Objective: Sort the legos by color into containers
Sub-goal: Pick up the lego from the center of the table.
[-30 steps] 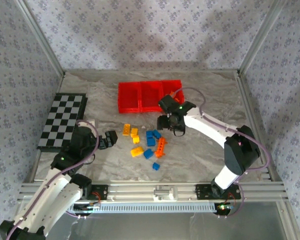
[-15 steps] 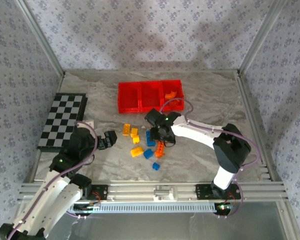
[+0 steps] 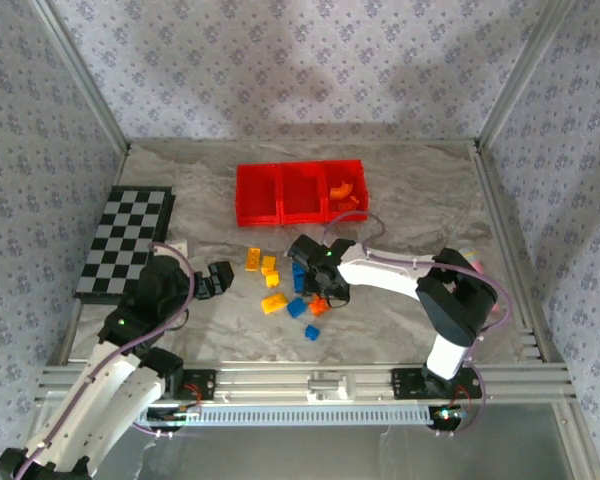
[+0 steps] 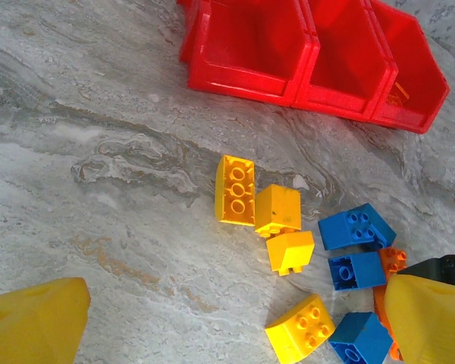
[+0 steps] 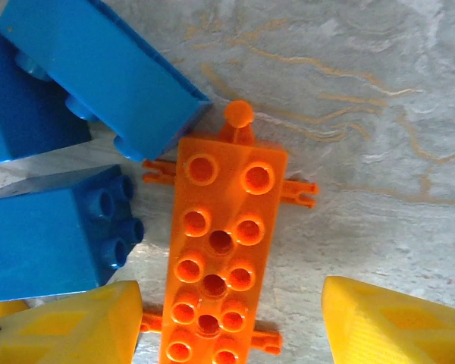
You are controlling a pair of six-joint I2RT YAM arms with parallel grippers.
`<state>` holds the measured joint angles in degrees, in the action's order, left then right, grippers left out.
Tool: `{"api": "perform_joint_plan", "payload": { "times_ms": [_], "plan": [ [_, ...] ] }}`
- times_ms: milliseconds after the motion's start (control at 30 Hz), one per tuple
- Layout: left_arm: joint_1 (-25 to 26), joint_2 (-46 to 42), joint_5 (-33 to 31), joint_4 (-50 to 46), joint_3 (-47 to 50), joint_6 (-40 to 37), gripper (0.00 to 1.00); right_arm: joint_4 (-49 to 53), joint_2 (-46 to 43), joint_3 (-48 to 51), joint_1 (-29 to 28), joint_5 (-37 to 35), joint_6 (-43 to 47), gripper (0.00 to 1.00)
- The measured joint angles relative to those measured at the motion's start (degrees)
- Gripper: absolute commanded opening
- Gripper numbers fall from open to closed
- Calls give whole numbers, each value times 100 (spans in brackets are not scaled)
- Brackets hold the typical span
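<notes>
Over on the left, the left gripper (image 3: pixel 220 277) hangs well above the marbled table (image 3: pixel 410 200) with its jaws spread wide and nothing between them, and the checkered board (image 3: pixel 128 240) is off to its left. Straight ahead of it sit the yellow legos (image 4: pixel 278 210). The flat one (image 4: pixel 235 189) lies studs down, its long axis pointing away from that gripper toward the bins. Further to its right are the blue legos (image 4: pixel 356 227), bunched together. The right gripper (image 3: pixel 325 290) is down in that pile, and its wrist view shows the long orange lego (image 5: pixel 224 250) flat on the table, studs up, right between the jaws. Its long axis runs straight out from the wrist, leaning a touch to the right, with the single knob at the far end. The jaws are apart and not clamped: the left one sits just beside the lego's little side tabs, while bare table shows between the right one and the lego. Just left of that lego a blue brick (image 5: pixel 45 235) lies on its side, studs facing it. Beyond this gripper the containers (image 3: pixel 300 192) stand in a left-to-right row, and the right-hand one holds some orange pieces (image 3: pixel 345 190).
</notes>
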<state>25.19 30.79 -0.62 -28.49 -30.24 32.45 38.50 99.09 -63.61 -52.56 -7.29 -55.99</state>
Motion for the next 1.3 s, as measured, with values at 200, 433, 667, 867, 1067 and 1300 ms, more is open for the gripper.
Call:
{"api": "perform_joint_plan", "payload": {
  "times_ms": [200, 433, 667, 867, 1067, 1300],
  "plan": [
    [2, 2, 0, 0, 0, 0, 100, -175, 83, -2, -37, 46, -59, 59],
    [0, 7, 0, 0, 0, 0, 100, -319, 168, -7, -35, 63, -55, 52],
    [2, 7, 0, -2, 0, 0, 100, -411, 387, 116, 44, 20, -42, 49],
    [0, 7, 0, 0, 0, 0, 100, -431, 361, 142, 83, 13, -17, 45],
    [2, 13, 0, -2, 0, 0, 100, -422, 334, 142, 94, -24, 76, 30],
    [0, 13, -2, -4, 0, 0, 100, -286, 273, 151, 201, -219, 385, 19]
  ]
}}
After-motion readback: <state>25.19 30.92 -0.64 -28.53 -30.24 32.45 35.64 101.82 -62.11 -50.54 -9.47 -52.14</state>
